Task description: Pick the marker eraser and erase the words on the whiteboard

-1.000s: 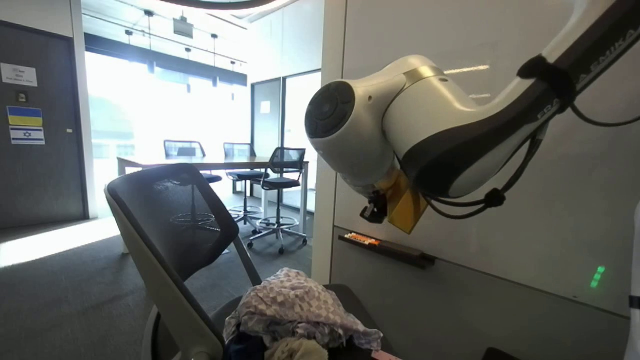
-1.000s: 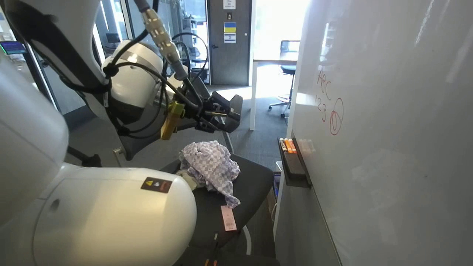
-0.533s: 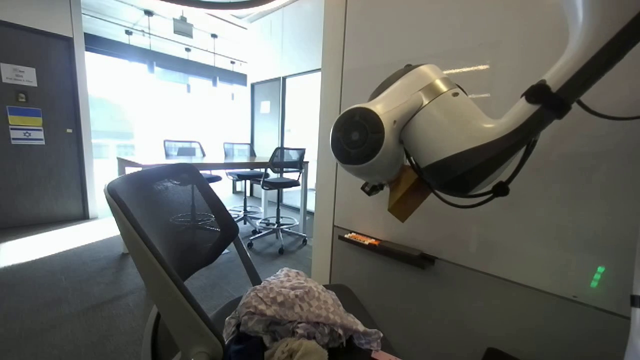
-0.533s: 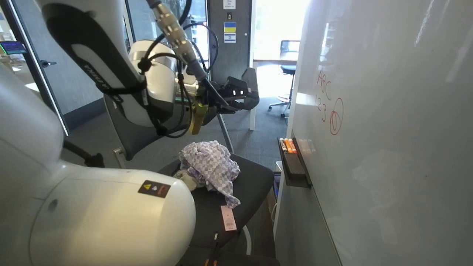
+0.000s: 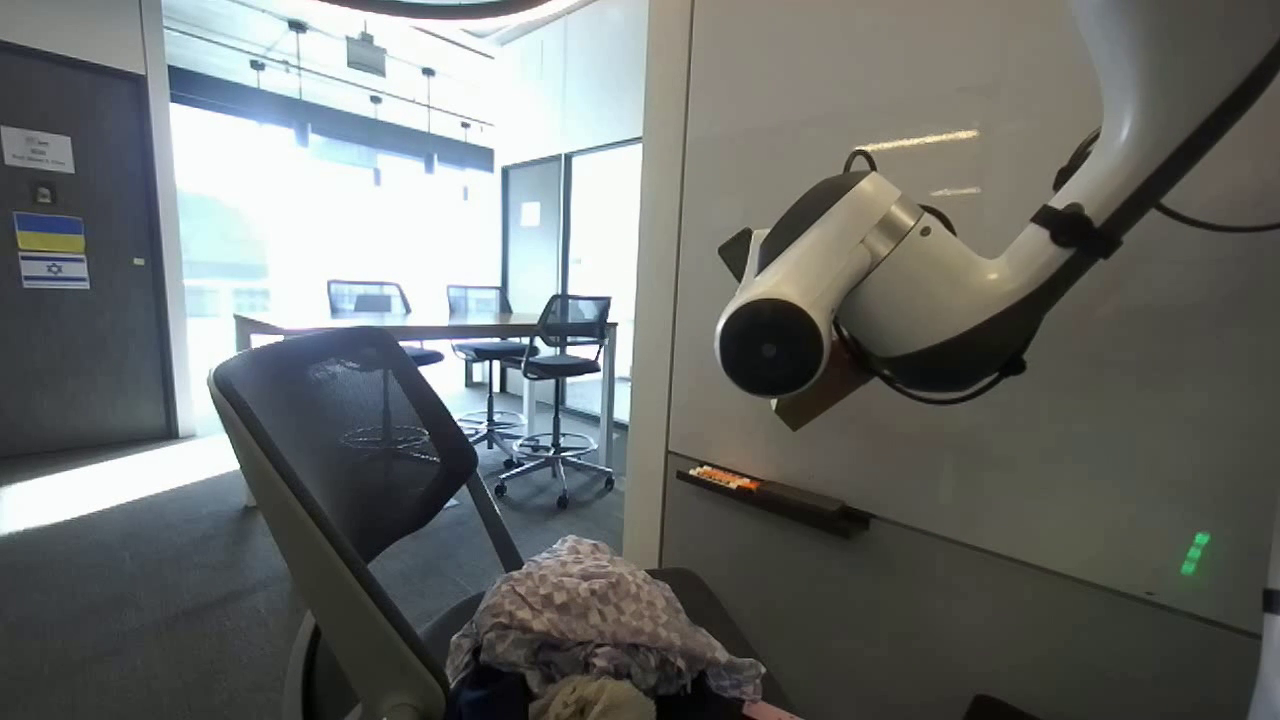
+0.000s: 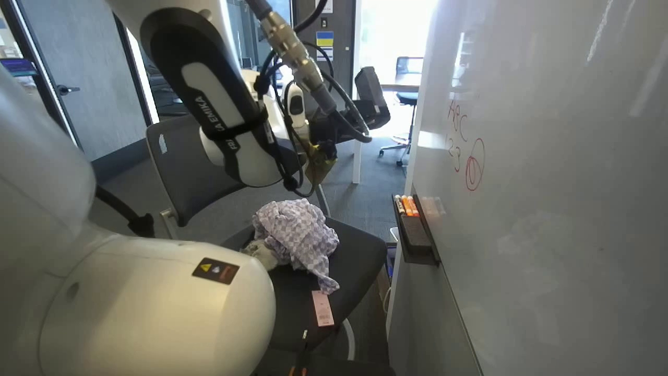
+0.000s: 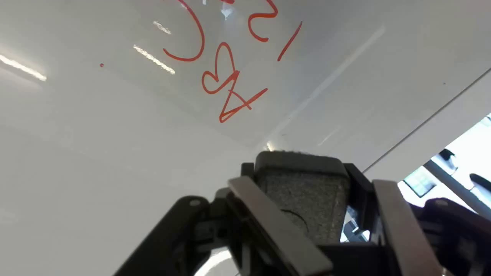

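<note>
The whiteboard (image 6: 563, 156) fills the right side in both exterior views (image 5: 1050, 430). The words (image 6: 457, 117), red letters and digits with a looped circle scribble (image 6: 467, 175) below, are on it. In the wrist view the words (image 7: 249, 101) show large, above the gripper. My gripper (image 7: 301, 172) is shut on a dark grey felt eraser (image 7: 307, 203), its two fingers on either side. In an exterior view the held eraser (image 6: 370, 89) is tilted, with a gap between it and the board. In an exterior view the eraser (image 5: 737, 253) is mostly hidden behind the wrist.
A dark tray ledge (image 6: 421, 257) on the board holds several markers (image 6: 407, 205) and a dark block (image 6: 416, 231). A chair (image 6: 360, 250) with a checkered cloth (image 6: 297, 230) stands below the arm. A table (image 5: 420, 322) with chairs is farther back.
My arm has moved towards the whiteboard and the wrist has turned, so the held eraser is higher and tilted differently. The words look the same.
</note>
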Controlling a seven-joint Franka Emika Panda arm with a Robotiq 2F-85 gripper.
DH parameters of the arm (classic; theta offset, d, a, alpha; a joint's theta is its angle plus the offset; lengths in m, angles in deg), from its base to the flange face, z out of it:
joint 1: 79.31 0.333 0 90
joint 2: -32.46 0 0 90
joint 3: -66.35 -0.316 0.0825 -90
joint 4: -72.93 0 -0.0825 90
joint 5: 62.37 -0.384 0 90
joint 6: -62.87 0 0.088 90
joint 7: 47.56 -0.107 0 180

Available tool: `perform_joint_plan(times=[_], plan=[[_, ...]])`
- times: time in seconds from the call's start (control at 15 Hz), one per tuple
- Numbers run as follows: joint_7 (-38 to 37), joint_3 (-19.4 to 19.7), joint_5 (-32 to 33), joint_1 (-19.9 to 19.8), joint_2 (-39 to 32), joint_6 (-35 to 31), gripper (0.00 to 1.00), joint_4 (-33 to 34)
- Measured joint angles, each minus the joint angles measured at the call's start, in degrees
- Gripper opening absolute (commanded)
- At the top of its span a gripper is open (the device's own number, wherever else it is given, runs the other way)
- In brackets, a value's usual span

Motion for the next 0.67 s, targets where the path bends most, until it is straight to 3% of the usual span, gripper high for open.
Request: perform_joint_plan(times=[0.33, 0.67], plan=[[-8.03, 3.29, 5.55, -1.79, -2.82, 4.02, 0.33, -0.05], [-13.62, 5.22, 5.62, -3.21, -6.83, 6.10, 0.33, 1.09]])
